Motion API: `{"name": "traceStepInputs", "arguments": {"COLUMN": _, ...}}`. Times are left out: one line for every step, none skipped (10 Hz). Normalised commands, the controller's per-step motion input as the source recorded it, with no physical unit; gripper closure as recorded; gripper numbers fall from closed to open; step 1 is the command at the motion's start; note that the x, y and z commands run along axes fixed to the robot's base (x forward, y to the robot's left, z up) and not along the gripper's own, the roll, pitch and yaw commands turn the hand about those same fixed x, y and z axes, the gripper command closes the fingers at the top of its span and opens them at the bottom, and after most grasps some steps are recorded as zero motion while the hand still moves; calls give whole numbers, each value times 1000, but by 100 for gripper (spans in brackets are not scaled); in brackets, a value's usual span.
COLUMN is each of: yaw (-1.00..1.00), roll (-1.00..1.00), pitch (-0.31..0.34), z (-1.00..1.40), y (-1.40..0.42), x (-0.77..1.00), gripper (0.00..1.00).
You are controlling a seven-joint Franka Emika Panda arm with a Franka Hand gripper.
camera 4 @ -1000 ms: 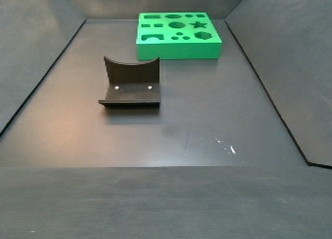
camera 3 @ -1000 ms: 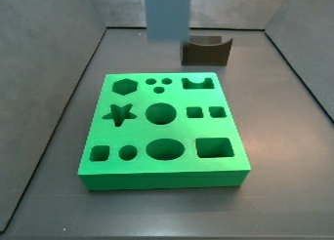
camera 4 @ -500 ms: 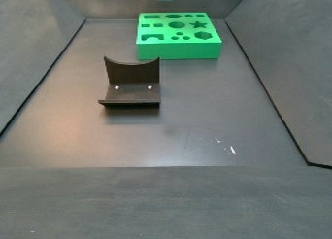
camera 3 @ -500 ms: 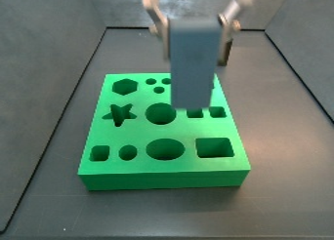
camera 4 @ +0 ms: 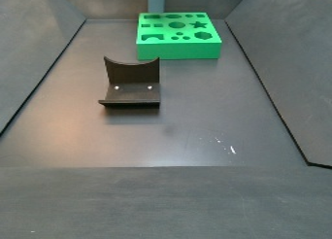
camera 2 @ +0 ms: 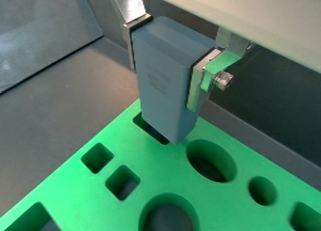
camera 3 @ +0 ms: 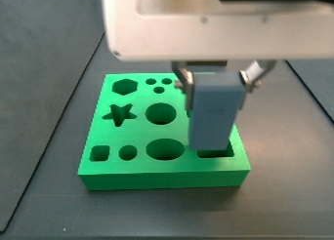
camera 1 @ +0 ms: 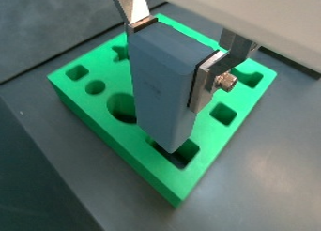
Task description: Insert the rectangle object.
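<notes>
The gripper (camera 1: 175, 42) pinches the rectangle object (camera 1: 170, 84) near its top, silver fingers (camera 1: 209, 75) flat against opposite faces. The block hangs upright, long axis vertical, lower end pointing down into the big rectangular hole (camera 1: 183, 156) at a corner of the green board (camera 3: 131, 166). The fixture (camera 4: 130, 84) stands apart on the bench (camera 4: 195, 136).

The dark floor (camera 4: 195, 117) carries two things, well apart. The green board (camera 4: 180, 37) lies flat at its far end. The fixture (camera 4: 130, 84) stands nearer, left of centre. The gripper (camera 3: 217, 76) hangs above the board.
</notes>
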Motion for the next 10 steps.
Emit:
{"name": "traceStepInputs", "arguments": {"yaw": 0, "roll": 124, "pitch": 146, "z": -197, "y": -20, "x": 354, "gripper": 100}}
{"name": "traceStepInputs", "arguments": {"yaw": 11, "roll": 136, "pitch": 177, "z": -117, "y": 0, "x": 354, "gripper": 100}}
{"name": "traceStepInputs", "arguments": {"yaw": 54, "roll": 214, "pitch": 223, "z": -100, "y": 0, "x": 414, "gripper": 100}}
{"name": "traceStepInputs", "arguments": {"yaw": 80, "roll": 269, "pitch": 251, "z": -100, "y": 0, "x": 371, "gripper": 100}}
{"name": "traceStepInputs", "arguments": {"yaw": 97, "roll": 276, "pitch": 204, "z": -206, "y": -66, "x": 251, "gripper": 100}}
{"name": "traceStepInputs", "arguments": {"yaw": 120, "roll": 203, "pitch": 96, "z": -391, "y": -154, "x": 40, "gripper": 100}}
{"name": "traceStepInputs", "arguments": {"yaw": 31, "roll": 109, "pitch": 59, "z": -317, "y": -149, "x": 0, "gripper": 100}}
{"name": "traceStepInputs", "arguments": {"yaw": 0, "roll": 0, "pitch": 0, "z": -286, "y": -166, "x": 0, "gripper": 100}}
{"name": "traceStepInputs", "arguments": {"yaw": -9, "roll": 13, "pitch": 31, "z": -243, "y": -71, "x": -9, "gripper": 100}}
{"name": "traceStepInputs", "arguments": {"yaw": -9, "roll": 31, "pitch": 44, "z": -297, "y": 0, "x": -63, "gripper": 100}}
